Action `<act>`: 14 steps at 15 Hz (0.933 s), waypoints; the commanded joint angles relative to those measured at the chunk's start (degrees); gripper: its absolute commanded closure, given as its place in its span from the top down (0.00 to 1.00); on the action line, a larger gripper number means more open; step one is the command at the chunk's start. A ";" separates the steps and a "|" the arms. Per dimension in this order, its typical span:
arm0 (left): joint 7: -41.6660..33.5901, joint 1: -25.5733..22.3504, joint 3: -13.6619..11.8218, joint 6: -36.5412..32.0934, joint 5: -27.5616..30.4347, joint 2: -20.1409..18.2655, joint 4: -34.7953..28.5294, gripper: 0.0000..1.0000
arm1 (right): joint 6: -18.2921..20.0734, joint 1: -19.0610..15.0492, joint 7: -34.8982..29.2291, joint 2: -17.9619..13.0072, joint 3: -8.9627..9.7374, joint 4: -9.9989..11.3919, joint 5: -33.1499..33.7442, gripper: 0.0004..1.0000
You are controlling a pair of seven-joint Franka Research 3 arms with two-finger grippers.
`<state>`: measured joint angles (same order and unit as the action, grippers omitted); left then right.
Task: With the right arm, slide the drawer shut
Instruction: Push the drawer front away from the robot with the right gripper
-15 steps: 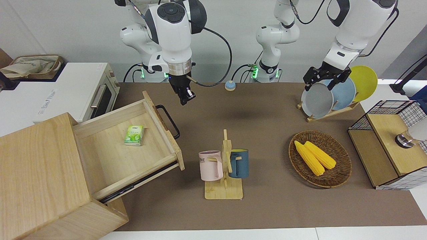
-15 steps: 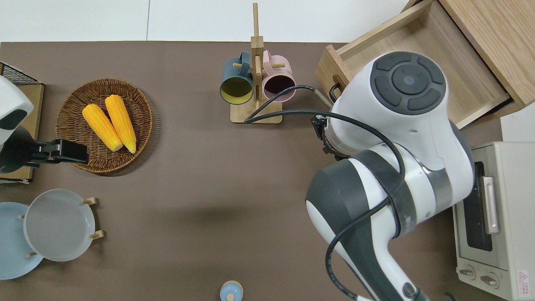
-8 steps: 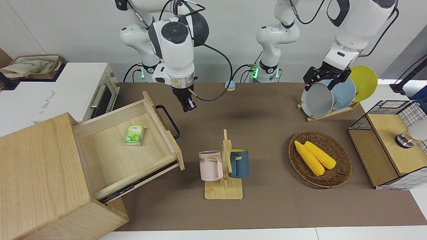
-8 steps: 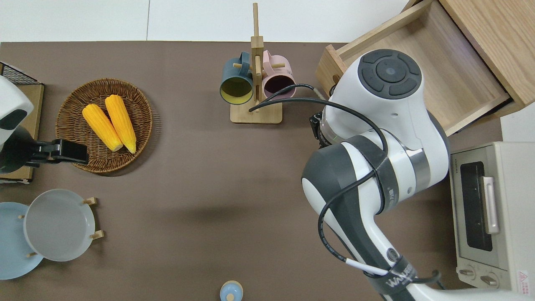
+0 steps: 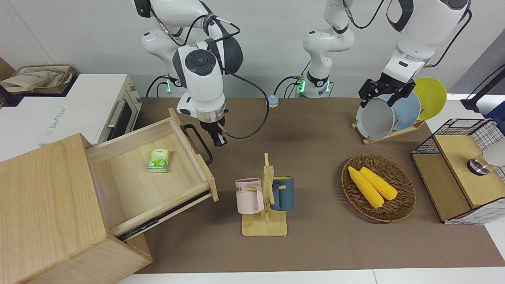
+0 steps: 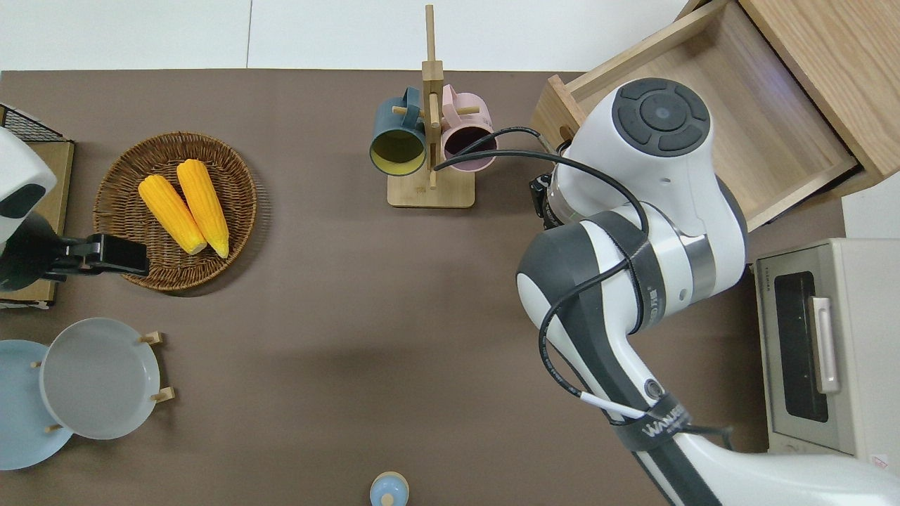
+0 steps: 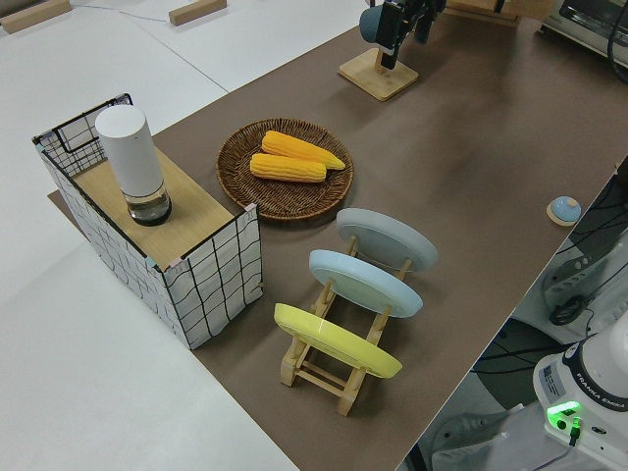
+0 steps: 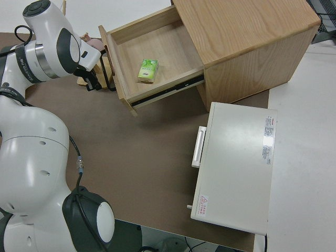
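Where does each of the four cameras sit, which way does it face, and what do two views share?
Front: across the table, facing both arms; right gripper beside the open drawer.
Overhead: straight down; right arm hides much.
Left side: raised at the left arm's end, along the table; corn basket, plates.
Right side: above the right arm, toward the drawer.
Shared: front and right side show the green packet in the drawer.

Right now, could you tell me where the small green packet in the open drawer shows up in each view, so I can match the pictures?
Front view: green packet lies on the floor of the drawer.
Overhead view: not visible; the right arm covers that part.
Left side view: not in it.
Right side view: packet on the drawer floor.
Shared landmark: the drawer's black handle, beside the right gripper.
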<state>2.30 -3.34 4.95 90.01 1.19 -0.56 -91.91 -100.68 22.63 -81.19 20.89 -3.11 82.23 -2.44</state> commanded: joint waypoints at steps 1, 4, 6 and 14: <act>-0.46 0.26 -0.29 -0.71 -0.66 -0.58 -0.28 1.00 | -2.49 -1.01 2.18 0.81 -1.54 0.39 -0.99 0.00; -0.46 0.26 -0.20 -0.80 -0.66 -0.58 -0.28 1.00 | -4.79 -1.01 2.27 1.52 -2.51 0.39 -0.90 0.00; -0.37 0.26 -0.29 -0.71 -0.66 -0.58 -0.28 1.00 | -5.14 -1.01 4.01 1.69 -3.56 0.30 -0.99 0.00; -0.37 0.26 -0.29 -0.71 -0.66 -0.58 -0.28 1.00 | -9.97 -1.36 6.48 3.01 -6.55 -0.14 -0.90 0.00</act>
<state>2.30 -3.34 4.95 90.01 1.19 -0.56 -91.91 -107.56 22.06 -77.13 22.56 -8.73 82.33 -2.47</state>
